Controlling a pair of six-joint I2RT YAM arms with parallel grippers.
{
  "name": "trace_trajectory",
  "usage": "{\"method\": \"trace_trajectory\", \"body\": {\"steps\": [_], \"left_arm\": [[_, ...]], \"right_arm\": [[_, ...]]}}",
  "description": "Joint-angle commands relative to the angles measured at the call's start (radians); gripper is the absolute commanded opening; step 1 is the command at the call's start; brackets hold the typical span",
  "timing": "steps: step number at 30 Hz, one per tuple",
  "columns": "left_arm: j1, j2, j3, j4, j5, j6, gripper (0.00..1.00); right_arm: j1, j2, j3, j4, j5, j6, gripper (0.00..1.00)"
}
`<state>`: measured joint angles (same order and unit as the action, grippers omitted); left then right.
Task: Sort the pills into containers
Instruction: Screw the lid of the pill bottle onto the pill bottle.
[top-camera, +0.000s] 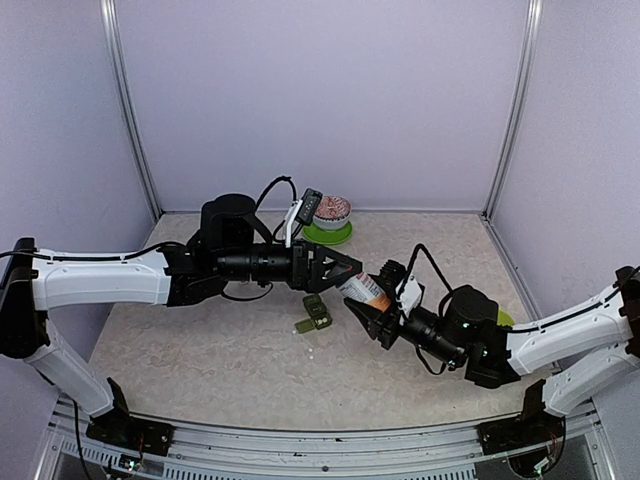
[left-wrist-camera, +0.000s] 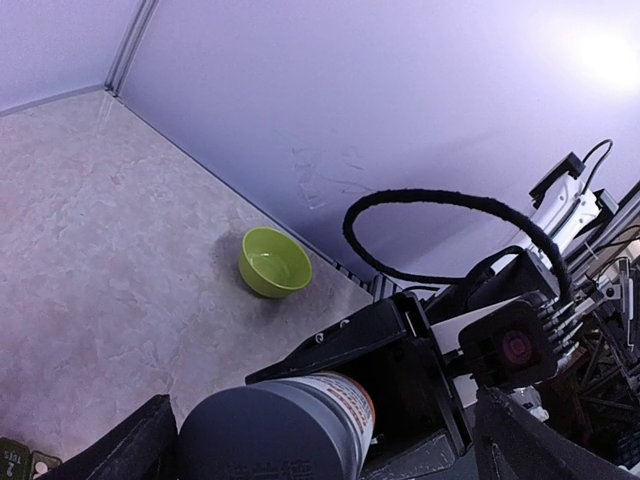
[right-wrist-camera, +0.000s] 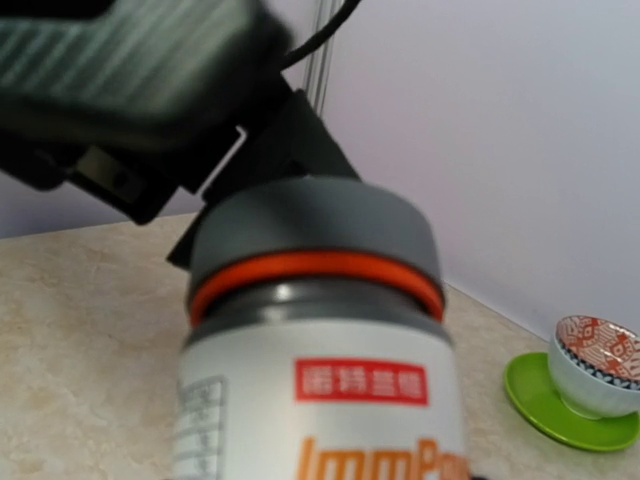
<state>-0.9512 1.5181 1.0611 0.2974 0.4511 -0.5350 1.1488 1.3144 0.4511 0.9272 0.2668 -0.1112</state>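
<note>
The containers (top-camera: 316, 314) lay on the table at the middle of the top view, just below and left of the bottle (top-camera: 362, 289). I could make out a few white pills loose on the table; I judged the rest were inside the bottle, which would explain why it hung tilted near the strip, cap toward the upper left. The right gripper (top-camera: 373, 311) was clamped on the bottle's body to steady it, its arm stretched low from the lower right. The left gripper (top-camera: 344, 271) reached level from the left, fingers spread either side of the grey cap (left-wrist-camera: 270, 435) without pinching it, placed, I reckoned, to twist it off
</note>
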Motion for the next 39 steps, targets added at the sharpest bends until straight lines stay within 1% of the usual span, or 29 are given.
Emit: {"method": "trace_trajectory", "body": {"steps": [1, 6, 10, 15, 19, 22, 29, 32, 37, 39], "left_arm": [[-0.021, -0.004, 0.034, 0.077, 0.065, 0.001, 0.99], [-0.021, -0.007, 0.032, 0.081, 0.066, 0.003, 0.99], [-0.021, -0.011, 0.026, 0.077, 0.061, 0.006, 0.99], [0.008, -0.062, 0.000, 0.038, 0.015, 0.015, 0.99], [0.037, -0.085, 0.006, -0.044, 0.009, 0.026, 0.99], [0.048, -0.084, 0.018, -0.090, 0.042, 0.036, 0.99], [0.064, -0.062, 0.034, -0.092, 0.209, 0.041, 0.99], [0.056, -0.050, 0.055, -0.114, 0.215, 0.063, 0.98], [0.028, -0.019, 0.108, -0.174, 0.212, 0.113, 0.93], [0.013, -0.003, 0.132, -0.199, 0.210, 0.132, 0.89]], "right_arm": [[-0.009, 0.039, 0.033, 0.006, -0.003, 0.018, 0.38], [-0.009, 0.054, 0.042, 0.014, -0.056, 0.015, 0.38], [-0.009, 0.042, 0.028, 0.038, -0.064, 0.010, 0.38], [-0.009, -0.035, -0.026, 0.075, -0.078, -0.018, 0.38], [-0.011, -0.103, -0.060, 0.065, -0.091, -0.057, 0.38], [-0.011, -0.139, -0.074, 0.051, -0.095, -0.092, 0.39], [-0.011, -0.184, -0.082, 0.031, -0.133, -0.145, 0.39], [-0.011, -0.190, -0.071, 0.006, -0.149, -0.148, 0.39], [-0.011, -0.181, -0.051, -0.029, -0.155, -0.147, 0.39], [-0.011, -0.181, -0.049, -0.030, -0.154, -0.145, 0.39]]}}
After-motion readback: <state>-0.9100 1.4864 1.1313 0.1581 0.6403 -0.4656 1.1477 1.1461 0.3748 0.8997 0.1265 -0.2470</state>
